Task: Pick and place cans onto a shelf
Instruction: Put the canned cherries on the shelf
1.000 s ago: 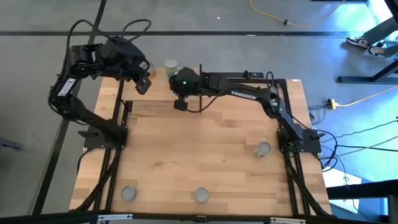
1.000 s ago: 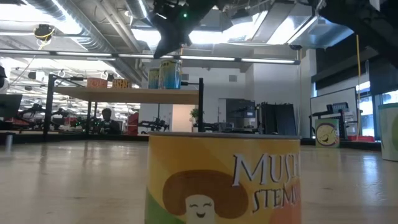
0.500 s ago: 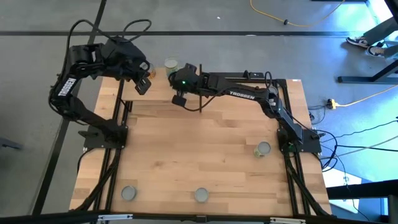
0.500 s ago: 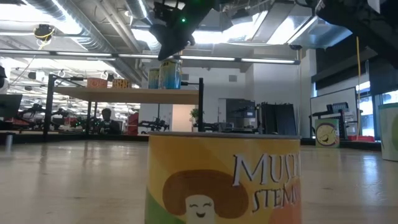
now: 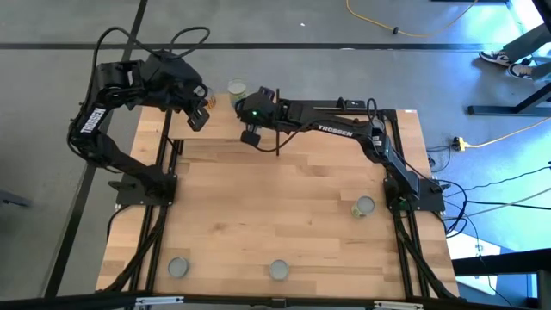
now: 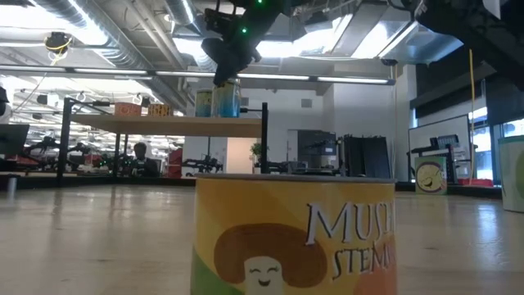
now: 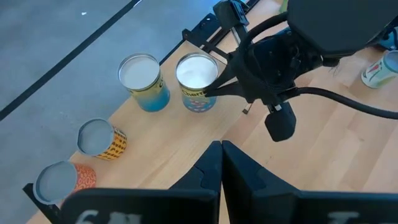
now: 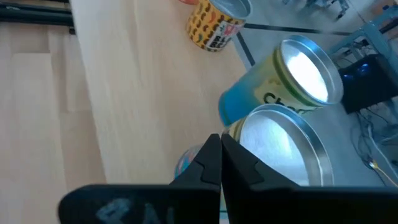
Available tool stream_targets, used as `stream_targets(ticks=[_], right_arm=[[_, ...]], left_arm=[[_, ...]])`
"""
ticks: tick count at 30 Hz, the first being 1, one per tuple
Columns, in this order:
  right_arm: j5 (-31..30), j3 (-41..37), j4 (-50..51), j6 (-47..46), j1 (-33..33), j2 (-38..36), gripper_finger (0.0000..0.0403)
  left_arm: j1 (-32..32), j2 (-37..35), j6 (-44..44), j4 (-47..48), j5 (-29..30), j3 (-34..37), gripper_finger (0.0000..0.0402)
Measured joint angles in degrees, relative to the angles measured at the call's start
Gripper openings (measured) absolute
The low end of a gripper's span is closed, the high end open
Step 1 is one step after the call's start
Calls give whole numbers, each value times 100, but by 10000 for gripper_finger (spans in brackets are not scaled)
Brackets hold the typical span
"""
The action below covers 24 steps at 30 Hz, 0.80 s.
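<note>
The shelf [image 7: 163,144] stands at the table's far left and bears several cans: a red one [image 7: 62,179], a yellow-orange one [image 7: 101,138], a blue-and-yellow one [image 7: 144,83] and a dotted one [image 7: 197,79]. My right gripper [image 8: 217,142] is shut, its tips down at the dotted can's silvery top [image 8: 273,146], beside the blue-and-yellow can [image 8: 292,74]. In the low view it [image 6: 223,78] hangs just over those two cans. My left gripper [image 7: 221,150] waits shut above the shelf's left end [image 5: 200,119], holding nothing. My right gripper comes slanting down from the table's right side, and its shut tips stand at the rim [image 8: 239,134] of the dotted can, which rests upright on the shelf. Whether the tips touch the rim, I cannot tell.
Four more cans stand on the tabletop: two toward the right side [image 5: 364,207] and two along the near edge [image 5: 178,268] [image 5: 278,270], the latter a yellow mushroom can filling the low view [image 6: 295,238]. A black shelf upright [image 5: 277,120] stands close to the right arm.
My right gripper, shut throughout, has swung a little toward the table's far edge and tipped, so its tips have moved level to the tops of the two right-hand cans on the shelf. The cans stand as before.
</note>
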<state>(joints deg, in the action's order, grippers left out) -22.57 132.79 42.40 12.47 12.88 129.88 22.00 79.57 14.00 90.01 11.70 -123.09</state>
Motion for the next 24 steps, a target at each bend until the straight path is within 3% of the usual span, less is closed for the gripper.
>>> stream_targets(ticks=[24], right_arm=[[-719,0,255,-17,288,-2,0]], left_arm=[[0,2,-2,1,-39,0,0]])
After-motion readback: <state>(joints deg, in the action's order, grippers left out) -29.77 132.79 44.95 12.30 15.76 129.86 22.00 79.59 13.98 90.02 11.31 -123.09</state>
